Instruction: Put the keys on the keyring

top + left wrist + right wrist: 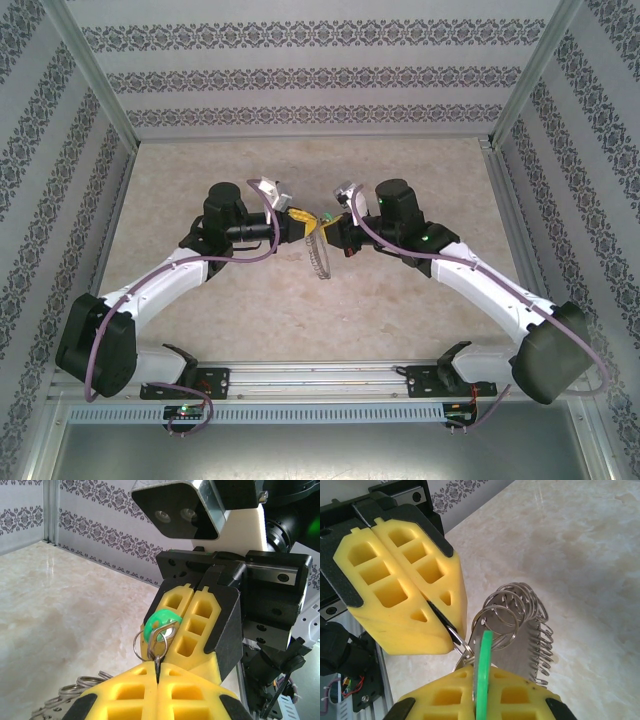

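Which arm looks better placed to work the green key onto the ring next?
Probably the right. The right gripper is shut on the green key, close against the keyring that the left gripper pinches. It could turn the key on while the left just holds steady.

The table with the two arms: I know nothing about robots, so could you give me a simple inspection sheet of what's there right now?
Surface: pale marble-look tabletop.
Job's things: green-headed key and keyring of coiled metal loops, both held up between the two arms.
Clutter: nothing seen.
Grippers: left fingers shut on a loop of the keyring, the rest hanging below; right fingers shut on the key; the two sets of tips almost meet.
Cables: a purple cable runs along each arm.
Surroundings: patterned walls, metal frame posts, mounting rail at the near edge.
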